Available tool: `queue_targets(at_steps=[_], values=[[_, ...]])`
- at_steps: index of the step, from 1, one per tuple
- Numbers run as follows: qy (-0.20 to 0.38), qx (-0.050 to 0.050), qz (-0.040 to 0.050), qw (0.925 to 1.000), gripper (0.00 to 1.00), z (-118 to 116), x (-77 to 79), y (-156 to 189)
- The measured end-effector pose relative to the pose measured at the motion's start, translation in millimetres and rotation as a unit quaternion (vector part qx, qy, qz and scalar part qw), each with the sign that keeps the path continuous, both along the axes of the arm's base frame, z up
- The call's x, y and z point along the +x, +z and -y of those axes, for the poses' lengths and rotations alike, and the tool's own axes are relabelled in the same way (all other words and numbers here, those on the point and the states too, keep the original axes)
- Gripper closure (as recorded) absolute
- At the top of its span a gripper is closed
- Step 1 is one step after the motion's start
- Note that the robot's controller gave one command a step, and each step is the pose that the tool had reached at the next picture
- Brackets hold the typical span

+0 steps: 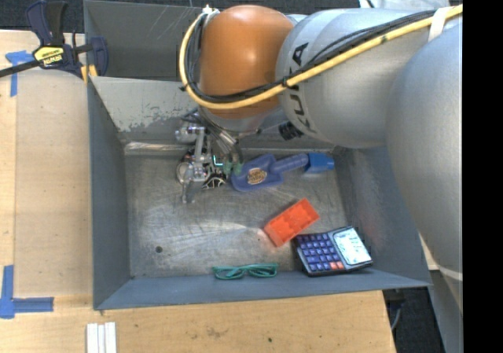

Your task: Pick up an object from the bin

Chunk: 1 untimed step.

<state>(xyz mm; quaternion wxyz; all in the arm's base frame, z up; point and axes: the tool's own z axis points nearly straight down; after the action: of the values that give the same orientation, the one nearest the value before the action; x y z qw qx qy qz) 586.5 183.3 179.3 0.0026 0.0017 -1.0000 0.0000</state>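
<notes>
The gripper (192,174) is seen low in the grey bin (110,210); whether it is clenched cannot be told. A blue handled tool (271,170) is seen just to its right.

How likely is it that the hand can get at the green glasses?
Probably yes. The glasses lie uncovered on the bare floor of the bin, and nothing lies between them and the hand. The wall right beside them could crowd the grasp.

Robotics lab, prob.: big KUKA arm (361,84) over grey metal bin (106,210) of loose misc. items (291,222).
</notes>
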Motion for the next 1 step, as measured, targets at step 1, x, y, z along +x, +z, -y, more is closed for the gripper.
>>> queue_targets(at_steps=[1], values=[[-0.001,0.001,0.0041,1.0,0.0,0.8,2.0,4.8]])
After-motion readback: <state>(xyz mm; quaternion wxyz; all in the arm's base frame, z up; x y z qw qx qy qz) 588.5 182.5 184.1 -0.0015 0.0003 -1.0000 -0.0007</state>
